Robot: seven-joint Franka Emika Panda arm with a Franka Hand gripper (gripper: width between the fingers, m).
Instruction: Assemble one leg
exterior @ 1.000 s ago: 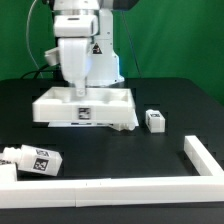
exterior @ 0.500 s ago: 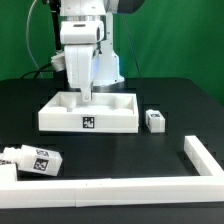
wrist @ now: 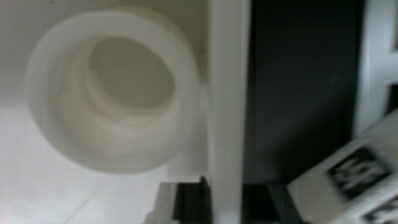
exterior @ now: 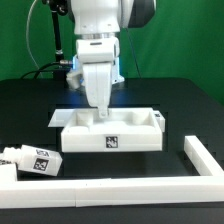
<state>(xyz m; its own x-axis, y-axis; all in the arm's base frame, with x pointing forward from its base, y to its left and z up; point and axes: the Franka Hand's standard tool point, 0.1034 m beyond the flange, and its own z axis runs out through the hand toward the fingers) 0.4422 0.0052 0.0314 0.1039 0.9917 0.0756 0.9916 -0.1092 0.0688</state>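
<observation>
My gripper [exterior: 101, 113] is shut on the far wall of the large white tray-like tabletop [exterior: 110, 138], which is held above the black table. In the wrist view the jaws [wrist: 228, 203] straddle that thin wall [wrist: 228, 90], beside a round socket [wrist: 111, 95] in the tabletop's floor. A white piece with a black-and-white tag [wrist: 358, 166] lies just outside the wall in the wrist view; it may be the leg. In the exterior view the small leg is partly hidden behind the tabletop's right end.
A longer white tagged piece [exterior: 33, 160] lies at the front of the exterior view's left. A white L-shaped rail runs along the front [exterior: 100, 187] and up the right side [exterior: 204, 155]. The arm's base stands behind the tabletop.
The gripper has carried the tabletop toward the exterior view's right and nearer the front. The tabletop's right end now partly hides the small leg.
</observation>
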